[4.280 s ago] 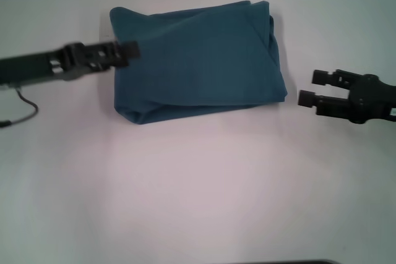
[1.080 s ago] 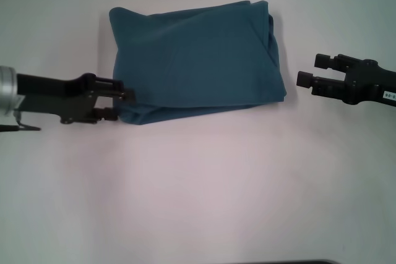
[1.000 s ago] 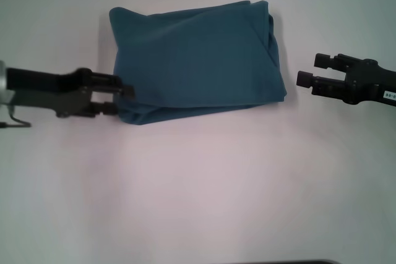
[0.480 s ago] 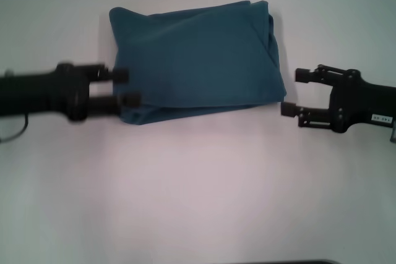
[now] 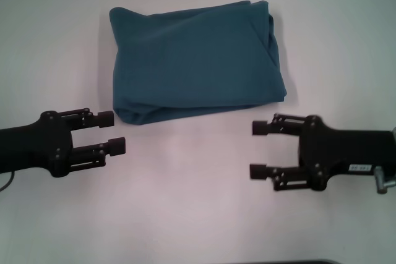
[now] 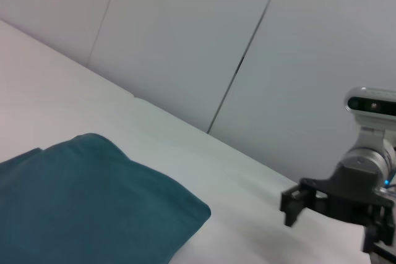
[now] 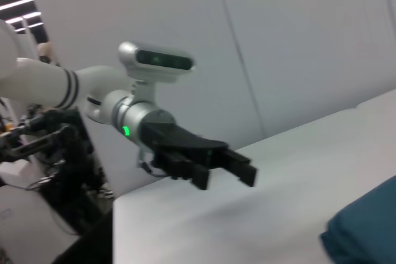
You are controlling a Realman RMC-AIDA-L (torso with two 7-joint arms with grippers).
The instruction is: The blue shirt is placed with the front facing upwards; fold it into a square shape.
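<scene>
**Blue shirt lying folded, both tools standing off from it**

Blue shirt (image 5: 197,63) is lying on the white tabletop (image 5: 198,214) as a compact, roughly square bundle, with only the plain teal side showing; no lettering is visible. Its near edge is looking thick and rounded, so several layers are probably lying on each other there.

Going from the left side: the left tool (image 5: 108,132) is hovering over the tabletop just beside the near left corner of the shirt, not touching it. Its fingers are standing apart and nothing is between them. It is pointing toward the middle of the tabletop, and I judge that it is placed so in order to leave the cloth free.

In the middle, the shirt is resting alone, its right edge showing a few loose folds.

On the right, the right tool (image 5: 258,149) is hovering nearer to the robot than the shirt, below its near right corner and apart from it. Its fingers are also spread wide and are holding nothing. In the left wrist view the same right tool (image 6: 296,203) is showing beyond the shirt corner (image 6: 93,205).

Since both tools are standing clear and the shape is already almost square, I judge that the folding is nearly or fully done.
</scene>
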